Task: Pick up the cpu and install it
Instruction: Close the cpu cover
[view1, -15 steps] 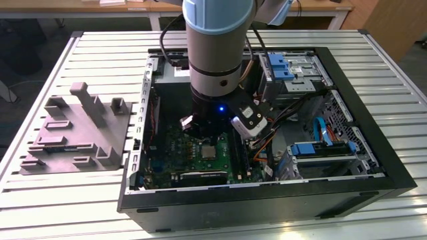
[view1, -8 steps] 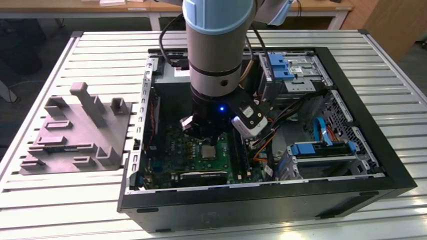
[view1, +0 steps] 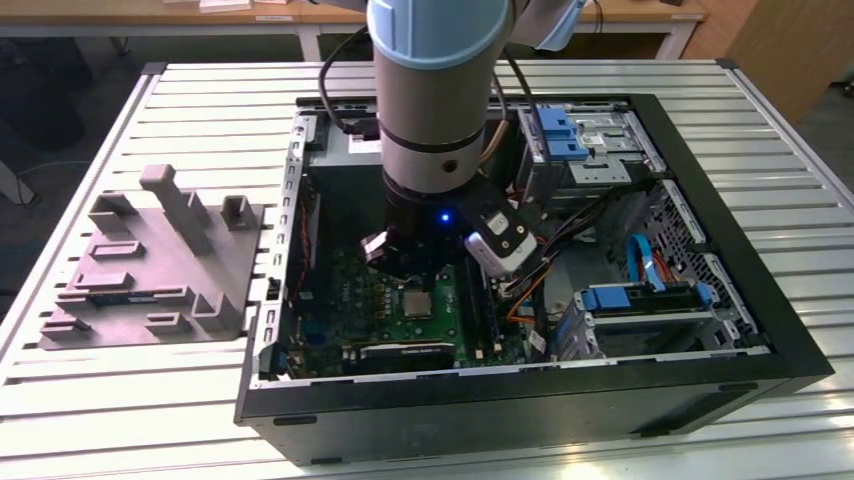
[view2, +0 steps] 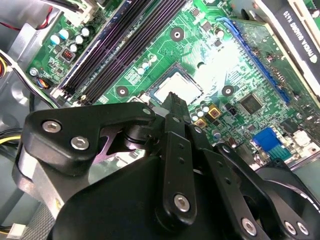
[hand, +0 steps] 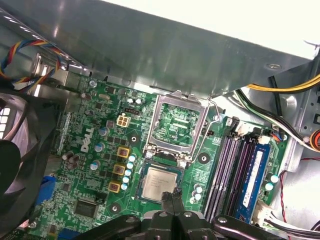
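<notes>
CPU (hand: 161, 183) sits flat in the socket of the green motherboard (hand: 90, 150), inside the open computer case (view1: 747, 330) that lies on the slatted table (view1: 200, 90). It lies directly beneath the gripper (hand: 172, 197), just ahead of the fingertips as both wrist views show it — the arm (view1: 434, 100) comes straight down into the case in the exterior view, with the chip (view1: 416, 303) just below the tool. In the second wrist view the fingertips meet in a narrow point over the near edge of the chip (view2: 176, 89); the fingers look pressed together with nothing between them, and whether the tips touch the metal top I cannot tell.

The chip is square, so it has no long axis to speak of; its edges run parallel with the socket's edges and with the row of memory slots (hand: 227, 170) beside it. Its top is a silvery-grey metal plate with faint print, ringed by a thin darker rim. It appears level and seated, not tilted.

The socket's metal retention frame (hand: 177, 125) stands swung open on the far side of the chip — the hold-down is not yet closed, so the installation looks only partly finished.
</notes>
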